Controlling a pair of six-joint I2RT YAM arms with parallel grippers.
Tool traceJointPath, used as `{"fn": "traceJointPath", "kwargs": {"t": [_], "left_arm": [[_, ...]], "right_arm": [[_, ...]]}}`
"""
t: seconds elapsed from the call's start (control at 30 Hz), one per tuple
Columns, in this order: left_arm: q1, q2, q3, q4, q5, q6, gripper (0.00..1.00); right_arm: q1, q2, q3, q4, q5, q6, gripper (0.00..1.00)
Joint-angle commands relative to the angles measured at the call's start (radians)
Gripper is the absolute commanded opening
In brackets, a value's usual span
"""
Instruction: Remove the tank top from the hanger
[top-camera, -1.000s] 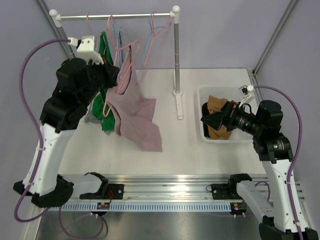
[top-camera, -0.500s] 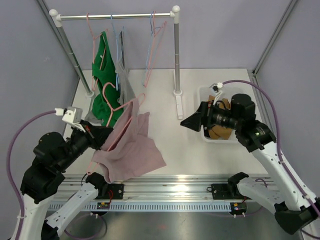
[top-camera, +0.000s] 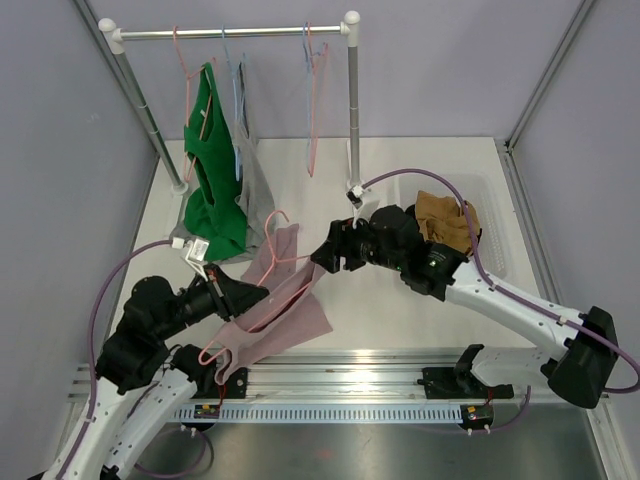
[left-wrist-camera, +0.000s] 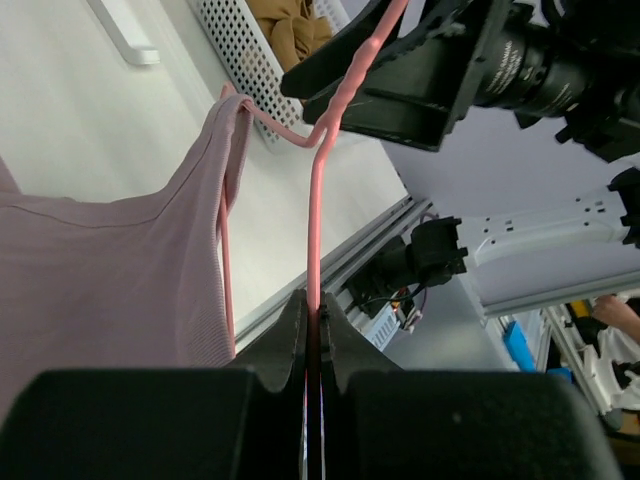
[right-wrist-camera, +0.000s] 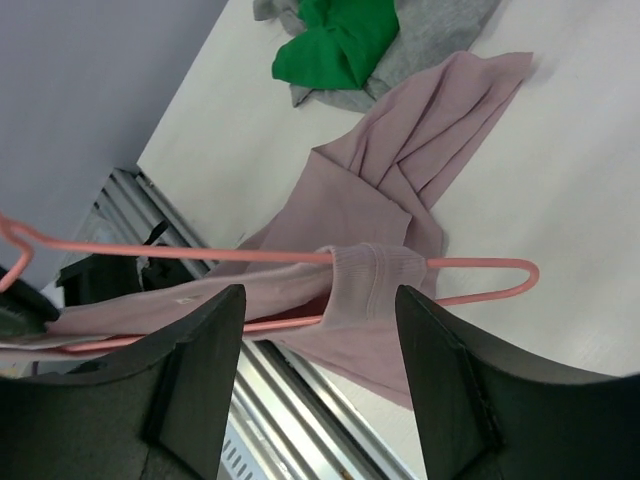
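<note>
A pink tank top (top-camera: 290, 312) hangs on a pink wire hanger (top-camera: 274, 220) low over the table's near left. My left gripper (top-camera: 243, 297) is shut on the hanger's wire (left-wrist-camera: 316, 200), with the tank top (left-wrist-camera: 110, 270) draped to its right. My right gripper (top-camera: 322, 256) has reached across from the right. It is open, one finger on each side of the shoulder strap (right-wrist-camera: 372, 285) where that loops over the hanger (right-wrist-camera: 200, 256). The fingers (right-wrist-camera: 200, 370) stand apart from the cloth. The garment's lower part lies crumpled on the table (right-wrist-camera: 400, 160).
A clothes rack (top-camera: 230, 32) at the back left carries a green garment (top-camera: 215, 170), a grey one (top-camera: 258, 190) and bare hangers (top-camera: 312, 90). A white bin (top-camera: 497, 262) with brown cloth (top-camera: 445, 222) sits at the right. A metal rail (top-camera: 330, 385) runs along the front edge.
My left arm brought the hanger and tank top from the rack down to the table's near left. My right arm swung from the bin to the strap, its jaws narrowing somewhat.
</note>
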Motion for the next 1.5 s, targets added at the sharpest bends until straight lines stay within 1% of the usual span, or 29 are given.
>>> {"fn": "traceJointPath", "kwargs": {"t": [0.0,0.03,0.17,0.33,0.37,0.43,0.47,0.5,0.53,0.57,0.6,0.63,0.7,0.8,0.83,0.87,0.93,1.0,1.03,1.1,1.13,1.2,1.23,1.3,1.33,1.4,1.43,1.47], "left_arm": [[-0.005,-0.034,-0.009,0.182,0.036,-0.099,0.00],[-0.005,-0.036,-0.009,0.184,0.023,-0.105,0.00],[-0.005,-0.045,-0.023,0.213,0.002,-0.139,0.00],[-0.005,-0.040,-0.029,0.242,0.017,-0.162,0.00],[-0.005,-0.040,-0.029,0.245,0.019,-0.163,0.00],[-0.005,-0.039,-0.028,0.251,0.023,-0.166,0.00],[-0.005,-0.040,-0.028,0.253,0.025,-0.168,0.00],[-0.005,-0.039,-0.026,0.253,0.026,-0.169,0.00],[-0.005,-0.040,-0.028,0.251,0.026,-0.168,0.00],[-0.005,-0.042,-0.025,0.245,0.025,-0.165,0.00],[-0.005,-0.042,-0.025,0.245,0.025,-0.163,0.00],[-0.005,-0.042,-0.025,0.242,0.025,-0.162,0.00],[-0.005,-0.045,-0.017,0.225,0.017,-0.148,0.00],[-0.005,-0.031,0.029,0.134,-0.023,-0.073,0.00],[-0.005,-0.027,0.041,0.077,-0.026,-0.048,0.00],[-0.005,-0.020,0.053,0.058,-0.011,-0.027,0.00],[-0.005,-0.013,0.069,0.037,0.017,0.013,0.00],[-0.005,-0.016,0.075,0.034,0.060,0.030,0.00],[-0.005,-0.022,0.081,0.038,0.068,0.030,0.00],[-0.005,-0.033,0.079,0.059,0.101,0.024,0.00],[-0.005,-0.043,0.075,0.093,0.112,0.016,0.00],[-0.005,-0.048,0.061,0.150,0.160,-0.013,0.00],[-0.005,-0.048,0.046,0.229,0.179,-0.028,0.00],[-0.005,-0.042,0.032,0.326,0.223,-0.077,0.00],[-0.005,-0.042,0.023,0.436,0.227,-0.091,0.00],[-0.005,-0.030,0.014,0.541,0.209,-0.120,0.00],[-0.005,-0.021,0.014,0.641,0.195,-0.122,0.00],[-0.005,-0.011,0.015,0.696,0.169,-0.123,0.00]], "right_arm": [[0.022,0.038,0.020,0.086,0.111,-0.044,0.68],[0.025,0.052,0.021,0.081,0.164,-0.047,0.66],[0.040,0.084,0.018,0.074,0.217,-0.060,0.61],[0.043,0.127,-0.003,0.119,0.184,-0.057,0.55],[0.043,0.132,-0.006,0.124,0.184,-0.055,0.52],[0.045,0.141,-0.003,0.144,0.175,-0.058,0.51],[0.045,0.144,0.000,0.146,0.175,-0.058,0.48],[0.043,0.146,0.003,0.149,0.174,-0.061,0.38],[0.045,0.150,0.009,0.149,0.177,-0.067,0.33],[0.043,0.150,0.009,0.155,0.184,-0.075,0.23],[0.043,0.150,0.009,0.155,0.184,-0.081,0.06],[0.045,0.147,0.009,0.155,0.209,-0.081,0.00],[0.045,0.143,0.009,0.146,0.236,-0.086,0.00],[0.043,0.129,0.018,0.074,0.380,-0.090,0.00],[0.037,0.127,0.033,0.011,0.496,-0.080,0.00],[0.028,0.130,0.046,-0.026,0.538,-0.067,0.00],[-0.033,0.146,0.070,-0.105,0.598,-0.061,0.00],[-0.085,0.146,0.069,-0.123,0.603,-0.061,0.00],[-0.133,0.141,0.064,-0.136,0.600,-0.061,0.00],[-0.173,0.134,0.061,-0.146,0.593,-0.069,0.00],[-0.193,0.121,0.060,-0.149,0.573,-0.076,0.00],[-0.195,0.101,0.067,-0.156,0.540,-0.095,0.00],[-0.196,0.074,0.072,-0.166,0.489,-0.100,0.00],[-0.196,-0.001,0.075,-0.176,0.409,-0.112,0.00],[-0.196,-0.033,0.075,-0.180,0.390,-0.110,0.00],[-0.198,-0.131,0.083,-0.192,0.355,-0.110,0.00],[-0.196,-0.161,0.105,-0.221,0.315,-0.113,0.00],[-0.196,-0.190,0.121,-0.236,0.292,-0.121,0.00]]}}
